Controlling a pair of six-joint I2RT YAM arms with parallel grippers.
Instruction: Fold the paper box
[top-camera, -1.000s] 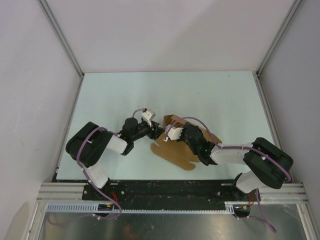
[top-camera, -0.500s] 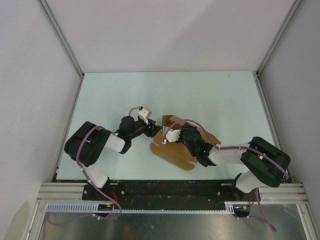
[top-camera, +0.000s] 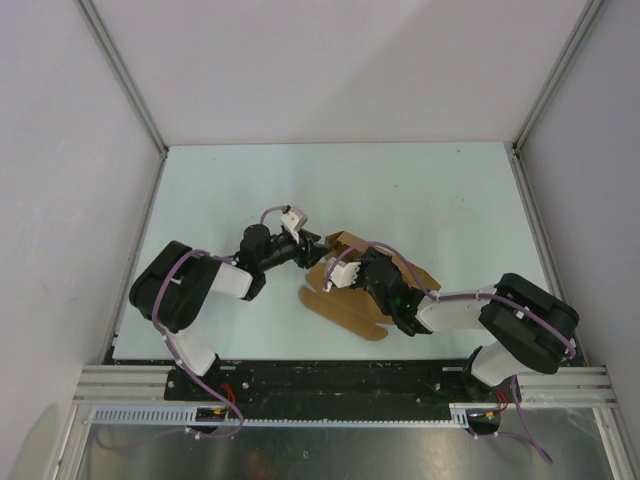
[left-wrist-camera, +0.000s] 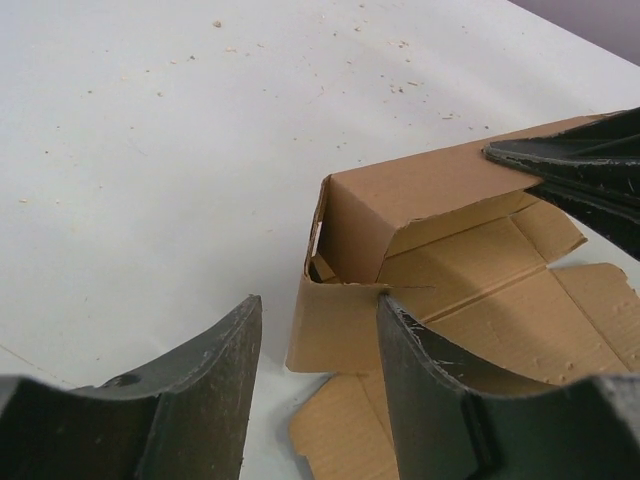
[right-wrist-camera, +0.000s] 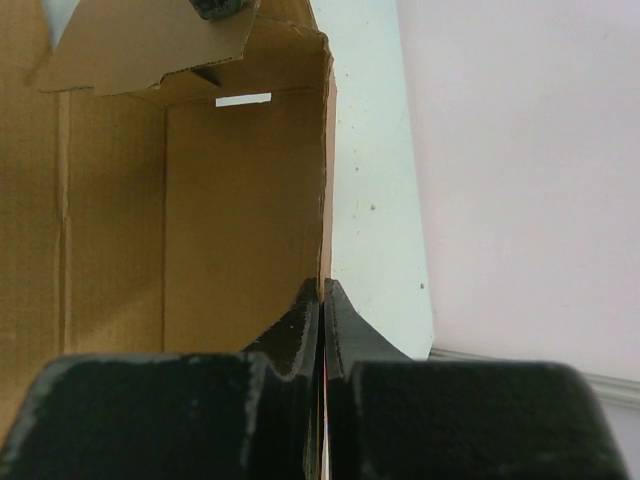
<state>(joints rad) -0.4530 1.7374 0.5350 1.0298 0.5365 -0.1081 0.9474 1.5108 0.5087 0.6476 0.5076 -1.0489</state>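
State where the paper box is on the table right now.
In the top view the paper box lies front and centre on the table, between the two arms: the right gripper pinches one raised wall, the open left gripper faces its corner.

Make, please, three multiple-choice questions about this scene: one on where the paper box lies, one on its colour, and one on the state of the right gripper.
1. Where does the paper box lie?
A. on the table
B. on the metal rail
C. against the far wall

2. What colour is it?
A. white
B. blue
C. brown

3. In what state is the right gripper?
A. wide open
B. shut on a wall of the box
C. out of view

Key:
1 A: the top view shows it lying on the table.
2 C: it is plain brown cardboard in every view.
3 B: the right wrist view shows it pinching the panel's edge.
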